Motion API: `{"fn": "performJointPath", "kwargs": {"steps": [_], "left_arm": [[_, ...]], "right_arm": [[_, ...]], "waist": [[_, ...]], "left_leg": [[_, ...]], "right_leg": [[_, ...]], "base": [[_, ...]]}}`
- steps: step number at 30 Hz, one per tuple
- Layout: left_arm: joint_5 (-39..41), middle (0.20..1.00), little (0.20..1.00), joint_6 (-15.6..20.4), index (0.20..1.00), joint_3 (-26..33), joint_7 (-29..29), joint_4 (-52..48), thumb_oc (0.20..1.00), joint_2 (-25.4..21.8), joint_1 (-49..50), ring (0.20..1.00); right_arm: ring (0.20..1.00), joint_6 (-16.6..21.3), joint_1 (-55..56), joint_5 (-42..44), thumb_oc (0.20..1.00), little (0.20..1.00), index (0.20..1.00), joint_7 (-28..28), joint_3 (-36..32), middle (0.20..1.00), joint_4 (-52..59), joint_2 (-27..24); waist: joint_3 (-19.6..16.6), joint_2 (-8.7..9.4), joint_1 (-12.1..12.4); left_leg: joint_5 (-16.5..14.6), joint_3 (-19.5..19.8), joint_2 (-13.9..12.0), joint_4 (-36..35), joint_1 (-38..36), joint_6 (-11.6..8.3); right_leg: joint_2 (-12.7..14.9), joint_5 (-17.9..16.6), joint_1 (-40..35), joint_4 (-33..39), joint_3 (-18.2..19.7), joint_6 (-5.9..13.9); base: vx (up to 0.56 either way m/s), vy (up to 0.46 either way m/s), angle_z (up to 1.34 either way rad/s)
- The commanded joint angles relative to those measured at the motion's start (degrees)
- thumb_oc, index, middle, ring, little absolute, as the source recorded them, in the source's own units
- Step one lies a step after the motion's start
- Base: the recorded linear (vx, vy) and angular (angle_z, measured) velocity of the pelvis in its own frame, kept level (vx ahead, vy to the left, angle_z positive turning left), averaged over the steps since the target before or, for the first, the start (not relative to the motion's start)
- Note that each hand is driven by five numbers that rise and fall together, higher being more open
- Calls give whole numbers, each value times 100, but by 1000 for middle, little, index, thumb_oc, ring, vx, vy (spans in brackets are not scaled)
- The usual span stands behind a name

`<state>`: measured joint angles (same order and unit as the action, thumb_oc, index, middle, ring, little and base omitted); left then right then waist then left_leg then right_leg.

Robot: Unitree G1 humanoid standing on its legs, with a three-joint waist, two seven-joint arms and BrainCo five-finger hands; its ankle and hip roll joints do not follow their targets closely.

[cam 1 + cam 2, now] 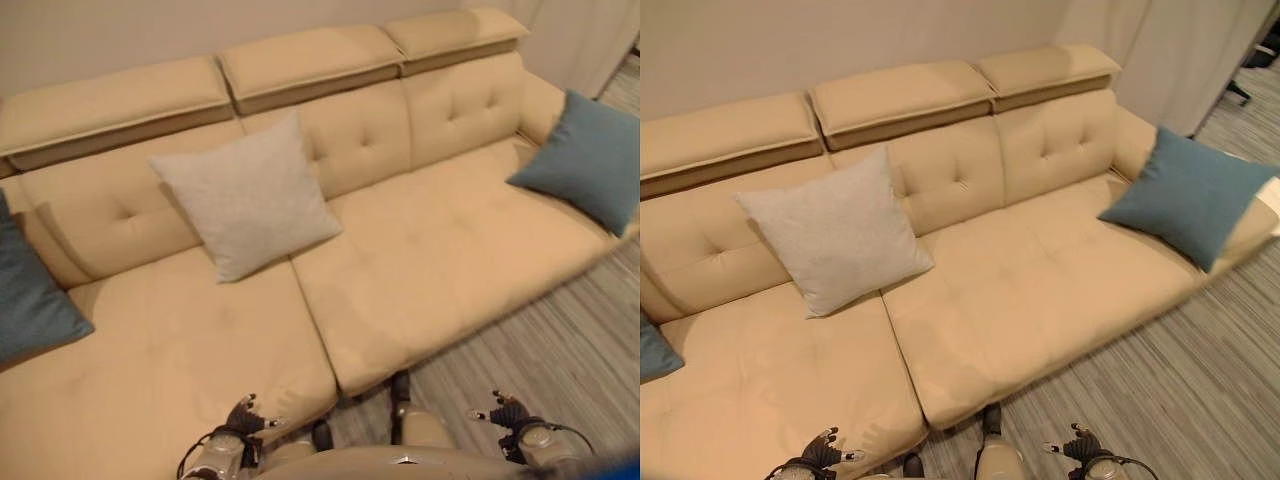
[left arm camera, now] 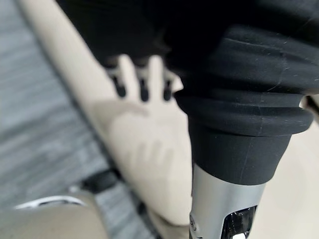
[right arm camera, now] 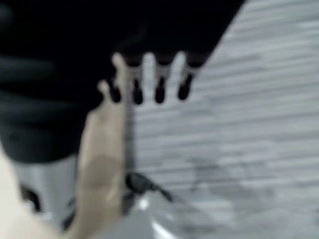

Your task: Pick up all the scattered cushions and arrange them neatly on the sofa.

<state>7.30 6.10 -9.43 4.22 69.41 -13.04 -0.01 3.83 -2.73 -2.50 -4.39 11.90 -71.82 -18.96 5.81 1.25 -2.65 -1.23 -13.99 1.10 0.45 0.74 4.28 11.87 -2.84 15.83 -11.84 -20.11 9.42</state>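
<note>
A beige sofa (image 1: 420, 260) spans the view. A light grey cushion (image 1: 247, 195) leans upright against the backrest left of the middle. One blue cushion (image 1: 585, 160) rests against the right armrest, and another blue cushion (image 1: 30, 285) leans at the left end. My left hand (image 1: 240, 420) hangs low by the seat's front edge, fingers relaxed and holding nothing. My right hand (image 1: 512, 415) hangs low over the floor, fingers also relaxed and free. In the left wrist view the fingers (image 2: 142, 82) are straight over the sofa seat.
Grey striped floor (image 1: 560, 360) runs in front of the sofa at the right. A pale curtain (image 1: 1180, 50) hangs behind the sofa's right end. The seat between the grey cushion and the right blue cushion is bare.
</note>
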Motion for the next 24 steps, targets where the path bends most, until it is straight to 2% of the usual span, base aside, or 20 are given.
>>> {"fn": "performJointPath", "kwargs": {"steps": [1, 3, 4, 5, 6, 7, 8, 11, 12, 16, 17, 18, 19, 20, 21, 24], "left_arm": [[-129, 1000, 1000, -3, 1000, 276, 77, 156, 1000, -161, -169, 1000], [-188, 1000, 1000, -57, 1000, 274, 13, 231, 1000, -161, -153, 1000], [-188, 1000, 1000, -57, 1000, 273, 13, 231, 1000, -161, -154, 1000], [-193, 1000, 1000, -69, 1000, 290, 1, 242, 1000, -159, -135, 1000], [-187, 1000, 1000, -78, 1000, 348, 2, 265, 1000, -150, -97, 1000], [-187, 1000, 1000, -78, 1000, 348, 2, 265, 1000, -150, -97, 1000], [-247, 1000, 1000, -82, 1000, 395, -18, 274, 1000, -165, -52, 1000], [-249, 1000, 1000, -82, 1000, 368, -25, 250, 1000, -146, -81, 1000], [-264, 1000, 1000, -69, 1000, 309, -23, 220, 1000, -117, -137, 1000], [-309, 1000, 1000, -52, 1000, 206, -29, 169, 1000, -69, -200, 1000], [-341, 1000, 1000, -34, 1000, 104, -22, 129, 1000, -7, -234, 1000], [-341, 1000, 1000, -34, 1000, 104, -22, 130, 1000, -8, -236, 1000], [-259, 1000, 1000, -24, 1000, 20, 19, 83, 1000, 58, -284, 1000], [-238, 1000, 1000, -15, 1000, -20, 34, 81, 1000, 75, -310, 1000], [-232, 1000, 1000, -13, 1000, -43, 45, 83, 1000, 85, -340, 1000], [-307, 1000, 1000, -36, 1000, -82, 62, 141, 1000, 123, -392, 1000]], "right_arm": [[1000, 39, -263, -77, 1000, 1000, 1000, -93, -8, 1000, 96, -196], [1000, 11, -230, -99, 1000, 1000, 1000, -111, -88, 1000, -32, -172], [1000, 11, -229, -99, 1000, 1000, 1000, -111, -89, 1000, -31, -171], [1000, 6, -221, -119, 1000, 1000, 1000, -121, -89, 1000, -44, -163], [1000, 1, -223, -168, 1000, 1000, 1000, -129, -54, 1000, -69, -146], [1000, 1, -223, -168, 1000, 1000, 1000, -129, -54, 1000, -69, -146], [1000, -6, -239, -188, 1000, 1000, 1000, -97, 8, 1000, -55, -102], [1000, 1, -213, -142, 1000, 1000, 1000, -108, 36, 1000, -35, -53], [1000, 3, -175, -58, 1000, 1000, 1000, -118, 2, 1000, -27, -39], [1000, 27, -135, -1, 1000, 1000, 1000, -137, 60, 1000, -7, -23], [1000, 26, -123, -12, 1000, 1000, 1000, -130, 116, 1000, -45, -7], [1000, 26, -125, -12, 1000, 1000, 1000, -130, 115, 1000, -45, -5], [1000, 33, -142, 3, 1000, 1000, 1000, -141, 177, 1000, -59, 12], [1000, 39, -126, 30, 1000, 1000, 1000, -140, 179, 1000, -45, 18], [1000, 39, -115, 50, 1000, 1000, 1000, -131, 178, 1000, -49, 23], [1000, 12, -96, 96, 1000, 1000, 1000, -155, 111, 1000, -105, 58]], "waist": [[259, -12, 205], [133, 24, 306], [140, 24, 310], [98, 35, 361], [50, 19, 512], [50, 19, 512], [-4, 75, 628], [4, 114, 545], [16, 152, 445], [33, 187, 371], [62, 199, 438], [47, 205, 432], [106, 222, 580], [110, 238, 601], [97, 253, 580], [29, 205, 465]], "left_leg": [[-231, 692, 77, 231, -220, -563], [-265, 376, 4, 282, -227, -550], [-268, 372, 3, 283, -234, -550], [-251, 240, -34, 288, -228, -560], [-329, 9, -138, 267, -287, -609], [-329, 9, -138, 267, -287, -609], [-276, -217, -198, 257, -245, -657], [-237, -264, -235, 280, -236, -685], [-110, -331, -259, 372, -122, -712], [-167, -261, -335, 577, -91, -762], [-166, 223, -275, 702, -55, -804], [-150, 227, -267, 692, -37, -801], [-154, 988, -77, 754, 3, -881], [-188, 1278, 10, 725, 17, -882], [-214, 1371, 71, 618, 28, -861], [-214, 1137, 16, 218, -86, -758]], "right_leg": [[-151, -2, -700, 122, -31, -44], [-158, 247, -1146, -16, -393, -71], [-158, 248, -1151, -18, -389, -71], [-146, 285, -1275, 29, -539, -66], [-63, 444, -1483, -31, -923, 31], [-63, 444, -1483, -31, -923, 31], [-29, 400, -1650, 246, -1197, 78], [-206, 400, -1644, 508, -793, 34], [-292, 281, -1618, 759, -688, -44], [-446, 266, -1715, 1054, -434, -109], [-546, 248, -1723, 1159, -176, -147], [-540, 241, -1705, 1162, -181, -148], [-608, 165, -1691, 1225, 120, -154], [-622, 107, -1652, 1260, 257, -137], [-607, 32, -1585, 1283, 337, -112], [-560, -141, -1450, 1376, 441, -8]], "base": [[-129, 15, -122], [-97, -39, -81], [-99, -44, -75], [-50, -71, -88], [-50, -72, -89], [-83, -168, -100], [-73, -167, -99], [-64, -158, -71], [-98, -186, -54], [-46, -139, -28], [-31, -35, -55], [-58, -47, -83], [-58, -16, -102], [-85, -7, -104], [-75, 12, -102], [-72, 54, -75]]}}
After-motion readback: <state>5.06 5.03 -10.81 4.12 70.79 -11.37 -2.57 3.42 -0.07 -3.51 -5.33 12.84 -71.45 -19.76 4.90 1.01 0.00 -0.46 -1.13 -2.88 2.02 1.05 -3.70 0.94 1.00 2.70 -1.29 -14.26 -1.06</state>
